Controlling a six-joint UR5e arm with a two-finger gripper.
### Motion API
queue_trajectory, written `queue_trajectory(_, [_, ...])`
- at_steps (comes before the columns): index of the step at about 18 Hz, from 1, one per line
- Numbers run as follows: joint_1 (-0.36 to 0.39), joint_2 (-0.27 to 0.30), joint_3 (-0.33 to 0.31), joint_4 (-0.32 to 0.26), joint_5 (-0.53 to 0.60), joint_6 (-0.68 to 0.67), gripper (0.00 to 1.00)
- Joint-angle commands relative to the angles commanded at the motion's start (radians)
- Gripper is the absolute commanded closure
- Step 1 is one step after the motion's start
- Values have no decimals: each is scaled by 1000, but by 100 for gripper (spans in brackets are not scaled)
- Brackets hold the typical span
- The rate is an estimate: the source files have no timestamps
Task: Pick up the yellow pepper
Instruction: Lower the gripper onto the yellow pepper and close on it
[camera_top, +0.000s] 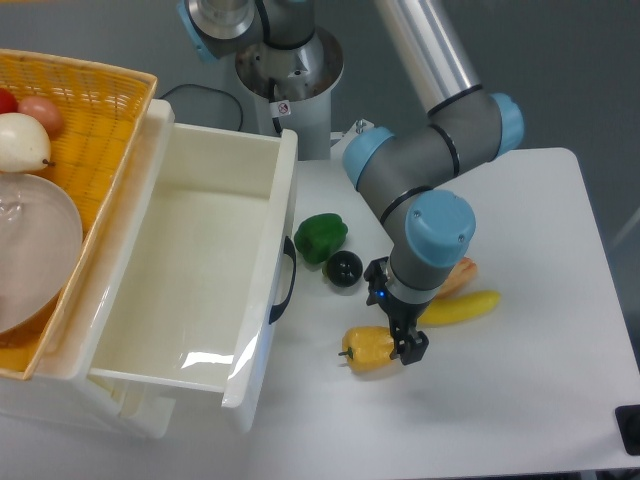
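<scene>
Lining up for the grab is what's happening here, I'd say. The gripper (397, 335) is sitting right at the right-hand end of the yellow pepper (368, 347), low over the table (540, 400), with the wrist pointing down at it. Honestly I can't tell how wide the jaws are standing from this angle; only the dark finger ends are showing, and they're overlapping the pepper's edge. Can't tell either whether anything is touching yet.

The pepper is lying on its side on the table, stem pointing left toward the open white drawer (190, 290), in front of the banana (462, 306) and well clear of the green pepper (320, 237) and the black ball (344, 268).

So the reach looks mostly done and the grasp itself isn't. Next move, in my view, is getting the fingers down on either side of the pepper's body and not just on its end, then closing gently, since that glossy lobed skin is probably going to squirt out if it's pinched off-centre. The banana is lying close behind, so there's little room to wander that way.
</scene>
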Motion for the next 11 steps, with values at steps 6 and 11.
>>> queue_trajectory(6, [-3, -23, 0, 18, 0, 0, 0])
queue_trajectory(11, [-12, -43, 0, 18, 0, -3, 0])
